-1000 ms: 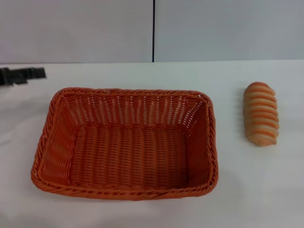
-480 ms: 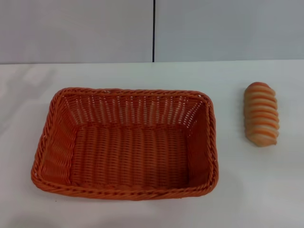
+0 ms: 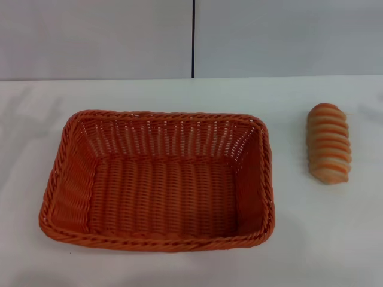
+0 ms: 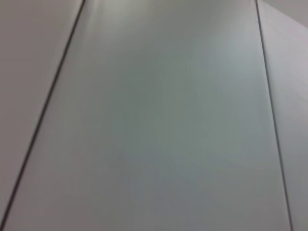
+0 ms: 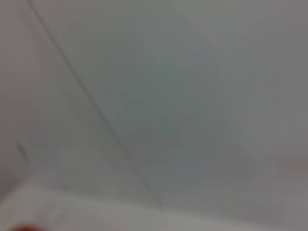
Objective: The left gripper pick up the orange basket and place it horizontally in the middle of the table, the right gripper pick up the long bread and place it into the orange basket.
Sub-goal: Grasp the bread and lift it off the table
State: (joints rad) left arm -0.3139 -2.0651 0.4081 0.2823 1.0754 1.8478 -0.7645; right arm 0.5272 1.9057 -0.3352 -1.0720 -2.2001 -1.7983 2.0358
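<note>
- End effectors: neither the left gripper nor the right gripper appears in any view. The head view shows no arm at all, and both wrist views show mostly pale wall panels with thin dark seams, the right one also a strip of white tabletop and a bit of red at the bottom. Whether the fingers are spread or pressed together cannot be told; nothing is held within sight.
- Left and centre of the head view: the large rectangular orange woven wicker basket [image 3: 157, 179] with braided rim and sloping sides sits flat on the plain white tabletop [image 3: 323, 239]. Its long side runs across the frame and it is upright, mouth up and empty. It lies somewhat left of the frame's centre line. Judgement: this lie fits the horizontal placement the task asks for, so the basket part looks done, or nearly so.
- Upper centre: a thin dark vertical seam [image 3: 193, 39] divides the grey wall panels behind the table's far edge.
- Right of the frame: the small oblong tan bread roll with orange-brown crosswise ridged stripes [image 3: 328, 143] lies on the table, long axis running up and down the frame, well apart from the basket's right rim. It is untouched and free on all sides.
- Judgement on stage: the bread transfer is not yet begun. The roll lies on the right arm's side, which suits a reach from that side.
- Judgement on the next move: a grasp across the roll's narrow width looks most secure. The ridged crust may be soft, so a hard pinch could deform it. The basket's wide open mouth leaves ample margin for the drop.
</note>
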